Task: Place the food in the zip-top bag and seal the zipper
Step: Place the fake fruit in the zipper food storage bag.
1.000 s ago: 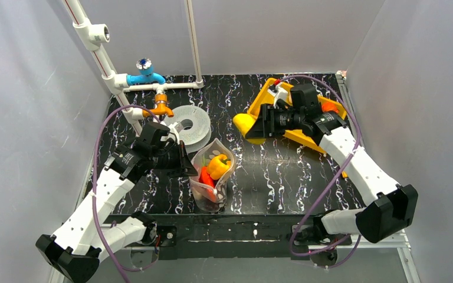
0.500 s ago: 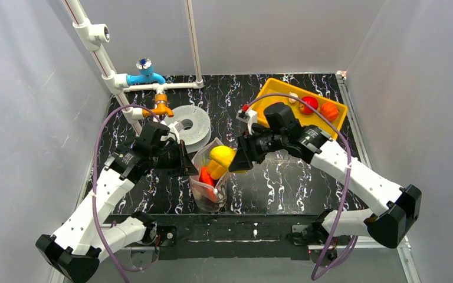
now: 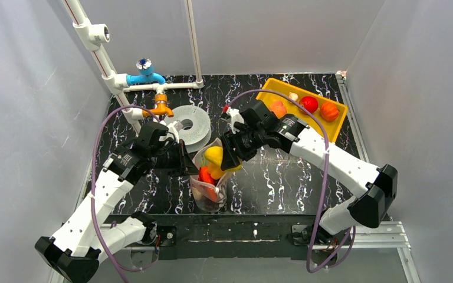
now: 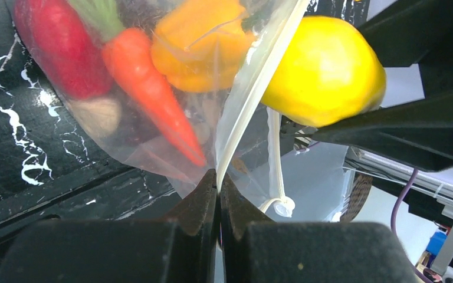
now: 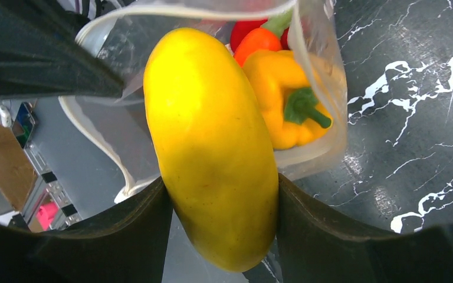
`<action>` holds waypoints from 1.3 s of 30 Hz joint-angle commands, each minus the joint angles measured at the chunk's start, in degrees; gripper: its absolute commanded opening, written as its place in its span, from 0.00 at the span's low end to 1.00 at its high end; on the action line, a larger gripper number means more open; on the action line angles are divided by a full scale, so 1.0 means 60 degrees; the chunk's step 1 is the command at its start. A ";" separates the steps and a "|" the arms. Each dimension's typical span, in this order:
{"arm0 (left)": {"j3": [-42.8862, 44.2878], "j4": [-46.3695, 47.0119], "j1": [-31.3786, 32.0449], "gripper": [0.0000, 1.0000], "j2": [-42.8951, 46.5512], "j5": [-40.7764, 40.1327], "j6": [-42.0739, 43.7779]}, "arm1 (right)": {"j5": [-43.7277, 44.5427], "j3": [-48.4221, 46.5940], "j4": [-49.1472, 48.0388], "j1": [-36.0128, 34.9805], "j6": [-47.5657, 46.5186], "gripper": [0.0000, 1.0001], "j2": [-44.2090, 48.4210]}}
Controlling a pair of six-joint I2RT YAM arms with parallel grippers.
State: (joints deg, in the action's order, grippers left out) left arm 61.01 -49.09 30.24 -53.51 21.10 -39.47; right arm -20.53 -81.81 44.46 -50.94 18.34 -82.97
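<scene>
The zip-top bag [image 3: 210, 187] stands upright near the table's front edge, mouth open. My left gripper [image 3: 184, 164] is shut on its rim, pinching the pale zipper [image 4: 245, 115] between the tips [image 4: 218, 177]. Inside the bag lie a red pepper [image 4: 59, 53], a carrot [image 4: 147, 88] and an orange-yellow pepper [image 5: 283, 100]. My right gripper [image 5: 221, 188] is shut on a smooth yellow fruit [image 5: 212, 147]. It holds the fruit [image 3: 214, 155] at the bag's mouth, its tip over the rim.
A yellow tray [image 3: 283, 88] at the back right holds a peach-coloured piece [image 3: 278, 108], a red one [image 3: 309, 104] and an orange one [image 3: 329, 110]. A grey spool [image 3: 190, 124] lies behind the bag. A white pipe frame [image 3: 144, 76] stands at the back left.
My right arm has carried the yellow fruit from beside the tray leftwards to the bag's mouth. The left gripper and the bag have stayed put.
</scene>
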 commanded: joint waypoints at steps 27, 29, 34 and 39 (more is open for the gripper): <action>0.0026 0.0531 0.0043 0.00 0.0306 0.0725 -0.0312 | 0.0049 -0.2544 0.0661 -0.0623 0.1072 0.61 -0.1951; 0.0002 0.0513 0.0043 0.00 0.0335 0.0717 -0.0306 | -0.0003 -0.2517 0.0654 -0.0622 0.1077 0.65 -0.1957; -0.0014 0.0506 0.0043 0.00 0.0340 0.0715 -0.0285 | 0.0082 -0.2381 0.0591 -0.0623 0.1146 0.77 -0.1867; -0.0038 0.0489 0.0043 0.00 0.0301 0.0687 -0.0274 | -0.0207 -0.2185 0.0432 -0.0622 0.1161 0.81 -0.1655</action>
State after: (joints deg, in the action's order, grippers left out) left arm 60.99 -46.51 30.24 -52.62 23.58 -41.16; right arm -19.69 -94.26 49.38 -54.24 25.10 -94.26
